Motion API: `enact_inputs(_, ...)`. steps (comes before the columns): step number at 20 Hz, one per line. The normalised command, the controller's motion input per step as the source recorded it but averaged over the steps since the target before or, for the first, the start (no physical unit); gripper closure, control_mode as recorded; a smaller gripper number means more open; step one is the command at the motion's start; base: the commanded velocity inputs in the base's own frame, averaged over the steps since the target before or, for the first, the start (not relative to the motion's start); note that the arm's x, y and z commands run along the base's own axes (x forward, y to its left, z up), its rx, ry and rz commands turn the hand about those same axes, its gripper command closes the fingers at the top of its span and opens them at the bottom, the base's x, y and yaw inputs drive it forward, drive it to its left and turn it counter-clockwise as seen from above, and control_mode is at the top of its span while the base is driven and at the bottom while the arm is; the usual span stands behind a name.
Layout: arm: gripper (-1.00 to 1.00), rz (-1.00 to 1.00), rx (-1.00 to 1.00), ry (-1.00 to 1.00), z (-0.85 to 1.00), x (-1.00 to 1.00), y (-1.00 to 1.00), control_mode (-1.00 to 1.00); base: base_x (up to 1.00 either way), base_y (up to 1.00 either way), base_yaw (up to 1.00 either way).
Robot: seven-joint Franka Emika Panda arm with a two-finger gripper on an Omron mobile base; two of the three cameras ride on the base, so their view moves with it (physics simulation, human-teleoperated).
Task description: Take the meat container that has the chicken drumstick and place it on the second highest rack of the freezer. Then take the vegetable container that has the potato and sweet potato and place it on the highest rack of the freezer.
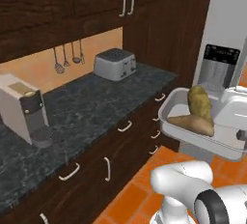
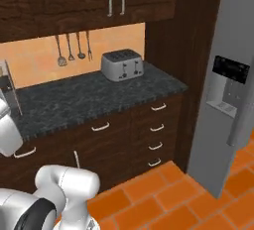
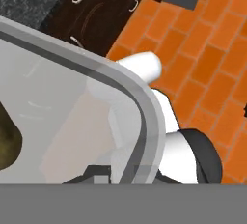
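Observation:
The vegetable container (image 1: 166,117) is a pale translucent tub held in the air at the right of the left base view, in front of the grey freezer door (image 1: 226,20). In it lie a knobbly brown potato (image 1: 200,101) and a tan sweet potato (image 1: 193,124). In the hand view the tub's rim (image 3: 144,102) curves down to my gripper (image 3: 123,174), which is shut on that edge. A bit of potato (image 3: 7,146) shows at the left. The meat container and the freezer racks are out of view.
A dark stone counter (image 1: 91,107) carries a silver toaster (image 1: 115,64) and a beige coffee machine (image 1: 24,107). Below it are dark wood drawers (image 2: 154,125). The freezer door (image 2: 223,100) with its dispenser stands open on the right, and below is orange tile floor (image 2: 163,194).

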Motion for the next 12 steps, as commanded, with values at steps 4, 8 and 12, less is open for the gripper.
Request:
enact_inputs(4,1.0,0.0,0.0,0.0,0.0,0.0,0.0,1.0,0.0,-0.32,-0.88)
enact_inputs(8,1.0,0.0,0.0,0.0,0.0,0.0,0.0,1.0,0.0,-0.41,-0.83)
enact_inputs(12,1.0,0.0,0.0,0.0,0.0,0.0,0.0,1.0,0.12,-0.64,-0.69)
